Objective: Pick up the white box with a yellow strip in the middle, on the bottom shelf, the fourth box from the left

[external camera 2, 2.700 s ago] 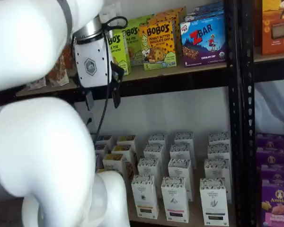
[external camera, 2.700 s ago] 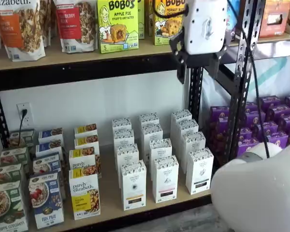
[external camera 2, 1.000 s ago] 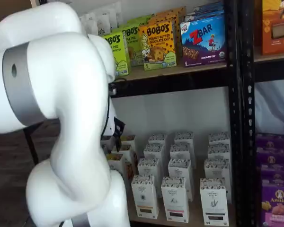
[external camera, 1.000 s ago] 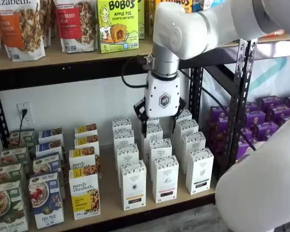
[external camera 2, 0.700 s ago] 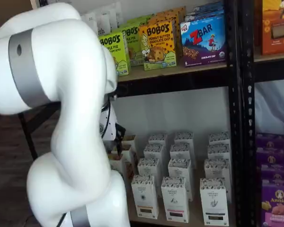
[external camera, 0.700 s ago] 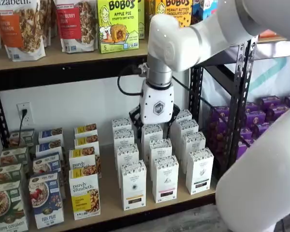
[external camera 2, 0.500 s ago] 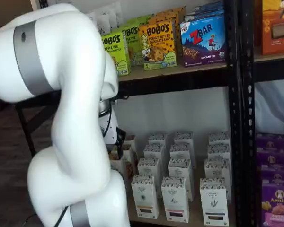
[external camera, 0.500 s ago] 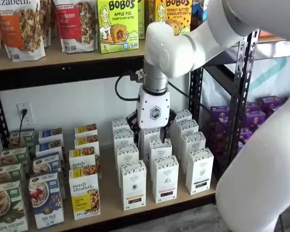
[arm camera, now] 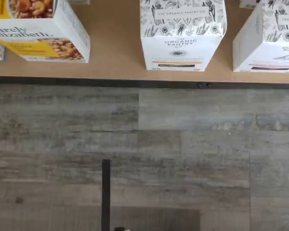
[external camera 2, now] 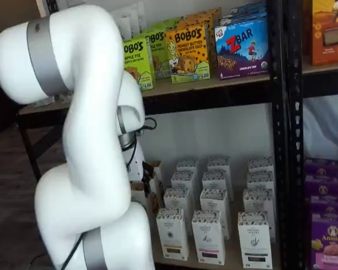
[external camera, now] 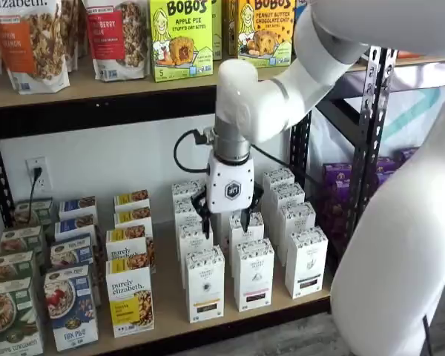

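Note:
The white box (external camera: 205,285) stands at the front of the left column of white cartons on the bottom shelf (external camera: 170,300), with a yellow strip low on its front. In the wrist view the white box (arm camera: 182,33) is seen from above, its strip facing the shelf's black front rail (arm camera: 135,83). It also shows in a shelf view (external camera 2: 172,233). My gripper (external camera: 225,222) hangs over the floor in front of the shelf, with a gap between its two black fingers and nothing in them. In a shelf view the arm (external camera 2: 84,140) hides part of the gripper.
A "purely elizabeth" box (external camera: 129,300) stands left of the white box, and like white cartons with darker strips (external camera: 254,274) stand right of it. Purple boxes (external camera: 423,167) fill the bay to the right. Grey plank floor (arm camera: 183,154) lies in front of the shelf.
The gripper has come down from the upper shelf's level and moved left, to hang over the floor in front of the white cartons. The boxes have not moved.

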Robot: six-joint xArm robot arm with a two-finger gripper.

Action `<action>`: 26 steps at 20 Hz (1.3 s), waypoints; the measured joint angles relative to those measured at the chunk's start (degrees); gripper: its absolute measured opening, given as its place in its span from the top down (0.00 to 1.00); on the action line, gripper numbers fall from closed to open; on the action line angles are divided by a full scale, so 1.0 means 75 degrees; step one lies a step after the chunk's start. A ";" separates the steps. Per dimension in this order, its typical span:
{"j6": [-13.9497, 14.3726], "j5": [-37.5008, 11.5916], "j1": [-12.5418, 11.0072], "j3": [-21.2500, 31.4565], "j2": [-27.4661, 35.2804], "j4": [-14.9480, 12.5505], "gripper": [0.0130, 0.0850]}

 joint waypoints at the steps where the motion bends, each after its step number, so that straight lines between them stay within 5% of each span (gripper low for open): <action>1: 0.0013 -0.0102 -0.0011 -0.0015 0.0122 -0.0031 0.00; 16: 0.0015 -0.1478 -0.0149 -0.0478 0.1866 -0.0208 0.00; 26: 0.0257 -0.2218 -0.0337 -0.1199 0.3290 -0.0667 0.00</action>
